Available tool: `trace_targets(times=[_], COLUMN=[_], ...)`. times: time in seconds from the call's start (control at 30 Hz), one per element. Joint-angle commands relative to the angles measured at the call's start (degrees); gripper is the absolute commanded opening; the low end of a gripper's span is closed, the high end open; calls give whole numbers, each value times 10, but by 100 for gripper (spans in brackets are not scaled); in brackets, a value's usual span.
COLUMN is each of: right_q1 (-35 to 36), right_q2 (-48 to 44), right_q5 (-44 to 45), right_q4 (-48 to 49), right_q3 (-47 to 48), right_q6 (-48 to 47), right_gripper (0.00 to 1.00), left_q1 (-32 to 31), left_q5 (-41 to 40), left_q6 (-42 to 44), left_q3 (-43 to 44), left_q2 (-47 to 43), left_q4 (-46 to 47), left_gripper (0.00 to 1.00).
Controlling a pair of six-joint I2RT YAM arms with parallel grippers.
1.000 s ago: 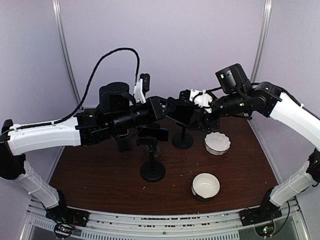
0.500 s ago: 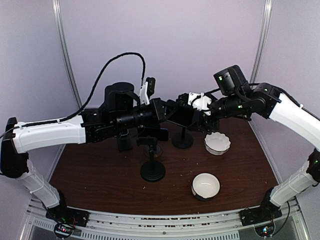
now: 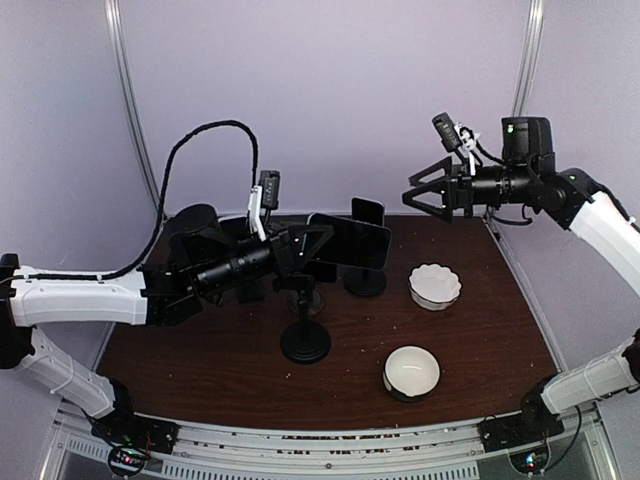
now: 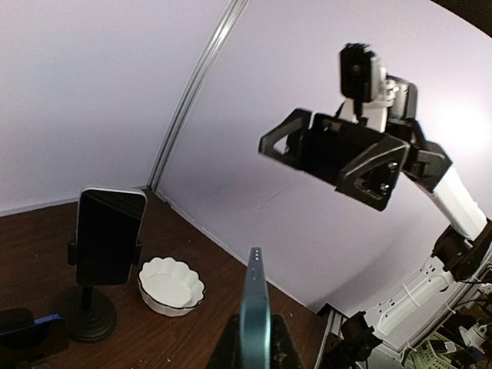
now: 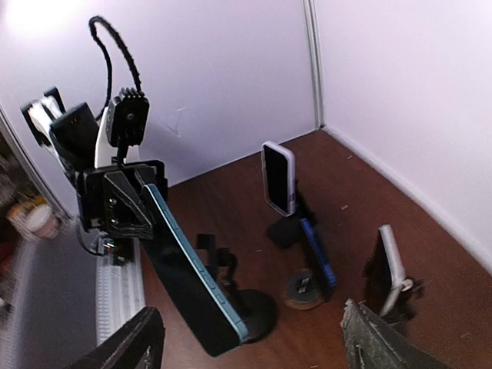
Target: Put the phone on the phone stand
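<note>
The brown table [image 3: 200,350] fills the lower half of the top view. The left arm [image 3: 90,295] comes in from 9 o'clock and reaches the middle. The right arm [image 3: 600,215] is raised at 2 o'clock, high above the table.

The left gripper [image 3: 308,242] pinches the phone [image 3: 352,242] by one end, its fingers closed on the two faces. The phone is in the air at the centre of the view, long side roughly level. The left wrist view shows it edge-on. It hangs over the stand [image 3: 305,338], at that stand's 12 to 1 o'clock, and is not seated in the clamp.

The right gripper [image 3: 425,197] is at 2 o'clock from the phone, well apart from it, with fingers spread wide and nothing between them.

A second stand [image 3: 365,281] is at 1 o'clock from the first and carries a second phone [image 3: 367,211] upright. A blue phone [image 5: 317,250] sits on a third stand just beside it.

The scalloped bowl [image 3: 435,286] lies at 2 o'clock from the stand. The plain bowl [image 3: 411,370] lies at 4 o'clock, nearer the front edge.
</note>
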Motion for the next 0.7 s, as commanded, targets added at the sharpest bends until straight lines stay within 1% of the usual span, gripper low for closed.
trace_targets(times=[0.0,0.03,0.13,0.23,0.37,0.4,0.47,0.63,0.67], right_q1=[-1,4,11,13,15,16,20,31,33], right_q2=[17,17,15,17,18,18,21,26,27], right_q5=[-168,-173,-190,-186,-198,-205,-220,-233,-235], right_q4=[156,181,286,304,331,343,358,359,358], right_q3=[-86,-102,-152,-167,-182,-184,-186,-185,-185], right_q6=[194,215,295,305,312,317,320,316,314], right_gripper=[76,73,70,69,64,61,51,35,30], left_q1=[1,1,1,1,1,1,1,1,1], left_q5=[11,10,13,14,10,10,10,5,6], left_q6=[53,50,43,33,15,10,-3,-14,-14], left_q3=[-31,-39,-57,-63,-63,-63,-63,-64,-63], left_q2=[-3,1,20,37,52,57,66,78,79], left_q4=[246,281,365,419,436,439,452,470,468], left_gripper=[0,0,0,0,0,0,0,0,0])
